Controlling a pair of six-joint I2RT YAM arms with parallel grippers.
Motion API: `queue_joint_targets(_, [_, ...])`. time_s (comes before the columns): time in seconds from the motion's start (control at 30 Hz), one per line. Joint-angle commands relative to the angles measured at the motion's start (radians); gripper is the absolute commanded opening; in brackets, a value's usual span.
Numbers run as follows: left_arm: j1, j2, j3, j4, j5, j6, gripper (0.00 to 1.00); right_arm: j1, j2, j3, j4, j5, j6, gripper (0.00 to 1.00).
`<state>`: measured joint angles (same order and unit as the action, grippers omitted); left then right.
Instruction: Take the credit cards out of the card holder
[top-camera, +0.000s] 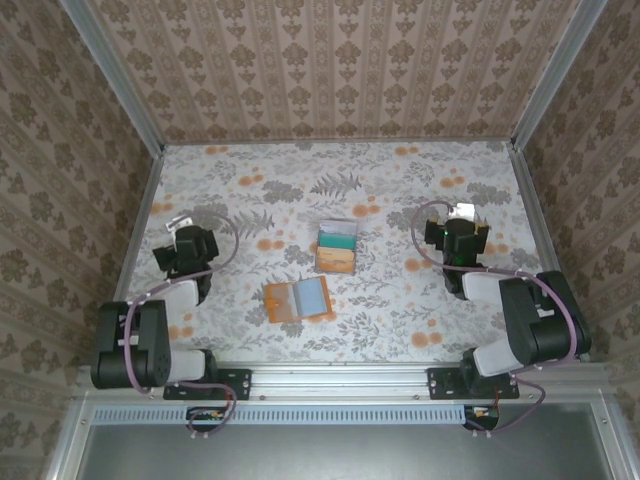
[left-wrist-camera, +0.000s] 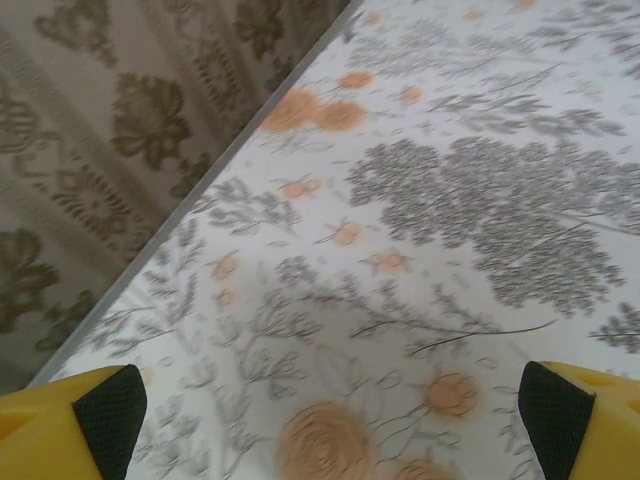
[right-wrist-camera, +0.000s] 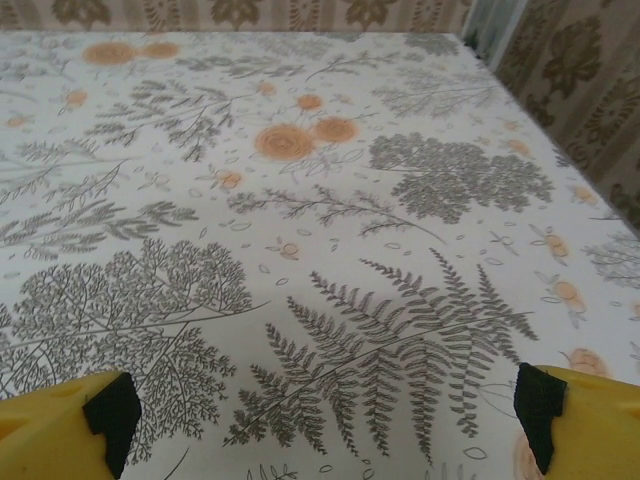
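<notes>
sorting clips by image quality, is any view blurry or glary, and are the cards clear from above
Top external: even light, no glare, sharp, though the credit cards and card holder look small. Left wrist: table pattern noticeably soft. Right wrist: pattern crisp, no glare.

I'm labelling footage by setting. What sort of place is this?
Probably a staged robot test booth, not a home: wallpapered panels in an aluminium frame surround a floral table, left arm and right arm bolted at its near rail.
</notes>
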<state>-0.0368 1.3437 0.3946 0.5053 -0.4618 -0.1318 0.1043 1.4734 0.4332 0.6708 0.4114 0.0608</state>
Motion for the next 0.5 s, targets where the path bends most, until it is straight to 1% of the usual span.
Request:
queue_joint_targets(0.0, [-0.002,0.066,-0.034,0.310,0.082,0.058,1.00,-0.026,0.010,-0.002,0.112,-0.127,-0.020,1.00])
queue_joint_targets(0.03, [-0.003,0.088,-0.041,0.349,0.081,0.071,1.00,-0.040,0.016,-0.014,0.136,-0.151,-0.011,1.00])
queue_joint_targets(0.07, [-0.003,0.086,-0.029,0.312,0.104,0.072,1.00,-0.053,0.043,-0.035,0.186,-0.177,-0.004,1.00])
queue_joint_targets(0.1, [0.000,0.091,-0.019,0.307,0.137,0.081,1.00,-0.055,0.076,-0.059,0.284,-0.181,-0.014,1.00])
queue_joint_targets(0.13, [0.000,0.107,-0.017,0.325,0.160,0.095,1.00,-0.054,0.065,-0.060,0.271,-0.185,-0.011,1.00])
queue_joint_targets(0.17, [0.000,0.109,-0.009,0.305,0.191,0.104,1.00,-0.055,0.052,-0.044,0.212,-0.188,-0.007,1.00])
queue_joint_targets(0.23, [0.000,0.126,-0.006,0.323,0.238,0.123,1.00,-0.055,0.059,-0.046,0.231,-0.189,-0.010,1.00])
queue_joint_targets(0.27, [-0.002,0.152,-0.016,0.362,0.278,0.138,1.00,-0.055,0.058,-0.045,0.221,-0.189,-0.009,1.00])
queue_joint_targets(0.3, [-0.013,0.205,-0.038,0.485,0.291,0.176,1.00,-0.055,0.060,-0.046,0.229,-0.188,-0.009,1.00])
queue_joint_targets(0.33, [-0.034,0.208,-0.042,0.474,0.267,0.193,1.00,-0.055,0.056,-0.046,0.222,-0.188,-0.009,1.00])
queue_joint_targets(0.37, [-0.045,0.184,-0.016,0.383,0.245,0.181,1.00,-0.055,0.059,-0.047,0.231,-0.186,-0.010,1.00])
queue_joint_targets(0.4, [-0.032,0.203,-0.014,0.423,0.259,0.185,1.00,-0.055,0.058,-0.045,0.224,-0.188,-0.008,1.00])
queue_joint_targets(0.47, [-0.018,0.189,-0.007,0.380,0.253,0.154,1.00,-0.055,0.058,-0.045,0.225,-0.189,-0.008,0.99])
